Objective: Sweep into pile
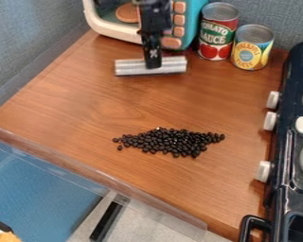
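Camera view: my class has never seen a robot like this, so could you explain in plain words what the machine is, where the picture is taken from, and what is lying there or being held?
The picture comes from a fixed camera looking down at a slant. The machine is a black robot arm, coming in from the top edge. At its end is the gripper, its "hand". A silver bar sits across its lower end and seems to be held there, probably as the sweeping tool. Nearer the camera, on the wooden table, small black beans lie in a long heap, with a few strays at its left end. Behind are a teal toy oven, a red can and a yellow can. A dark stove stands on the right.
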Controlling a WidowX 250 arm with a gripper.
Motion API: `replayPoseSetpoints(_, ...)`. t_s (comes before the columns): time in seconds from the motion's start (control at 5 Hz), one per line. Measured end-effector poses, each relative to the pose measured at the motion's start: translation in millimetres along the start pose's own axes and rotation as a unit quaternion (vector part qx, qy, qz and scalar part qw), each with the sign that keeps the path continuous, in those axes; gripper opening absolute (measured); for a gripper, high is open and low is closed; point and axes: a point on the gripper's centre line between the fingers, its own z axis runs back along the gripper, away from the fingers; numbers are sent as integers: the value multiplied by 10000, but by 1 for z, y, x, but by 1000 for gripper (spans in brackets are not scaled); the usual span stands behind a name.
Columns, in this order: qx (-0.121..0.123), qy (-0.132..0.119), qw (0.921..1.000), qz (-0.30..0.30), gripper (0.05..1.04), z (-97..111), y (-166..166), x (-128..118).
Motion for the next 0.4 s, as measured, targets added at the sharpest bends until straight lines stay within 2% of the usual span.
replayPoseSetpoints(0.2,-108,-331,9993,102,953,21,4,-8)
replayPoseSetpoints(0.4,307,-845,9958,196,1009,79,15,-27)
